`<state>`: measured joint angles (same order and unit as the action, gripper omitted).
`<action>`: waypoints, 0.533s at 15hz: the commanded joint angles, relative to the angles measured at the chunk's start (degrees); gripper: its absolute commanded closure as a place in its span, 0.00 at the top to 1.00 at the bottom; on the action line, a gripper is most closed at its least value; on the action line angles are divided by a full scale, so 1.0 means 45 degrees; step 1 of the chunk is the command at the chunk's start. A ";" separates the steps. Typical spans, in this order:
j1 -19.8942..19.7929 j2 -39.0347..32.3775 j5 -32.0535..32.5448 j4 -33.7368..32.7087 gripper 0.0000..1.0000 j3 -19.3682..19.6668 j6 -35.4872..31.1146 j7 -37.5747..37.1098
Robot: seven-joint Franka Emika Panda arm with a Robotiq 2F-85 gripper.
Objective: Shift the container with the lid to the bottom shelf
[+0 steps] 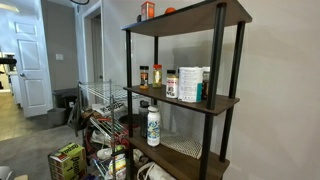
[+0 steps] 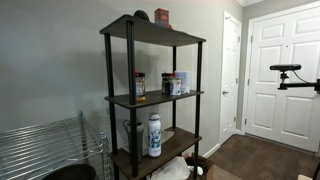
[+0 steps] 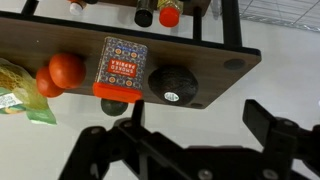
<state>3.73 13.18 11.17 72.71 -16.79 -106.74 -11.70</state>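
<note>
While the gripper hangs spread, the jar stands untouched. Likely light, rigid and slippery; grip it mid-body.

Dark shelf unit, orange-red jar on top shelf, spice jars on middle, white bottle lower.

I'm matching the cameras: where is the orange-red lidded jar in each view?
In an exterior view: jar at the top edge, left of centre, on the top shelf.
In an exterior view: jar top centre, same shelf.
Wrist view: jar mid-frame, seen from above.
Shared landmark: the top shelf.
</note>
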 commanded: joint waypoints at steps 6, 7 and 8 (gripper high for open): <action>-0.0055 -0.1653 0.1263 -0.1740 1.00 -0.0191 0.1382 -0.1925; -0.0041 -0.1763 0.1299 -0.1843 1.00 -0.0179 0.1470 -0.2075; -0.0028 -0.1897 0.1391 -0.1951 1.00 -0.0184 0.1579 -0.2245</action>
<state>3.81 6.57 15.59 66.59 -16.96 -102.15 -18.78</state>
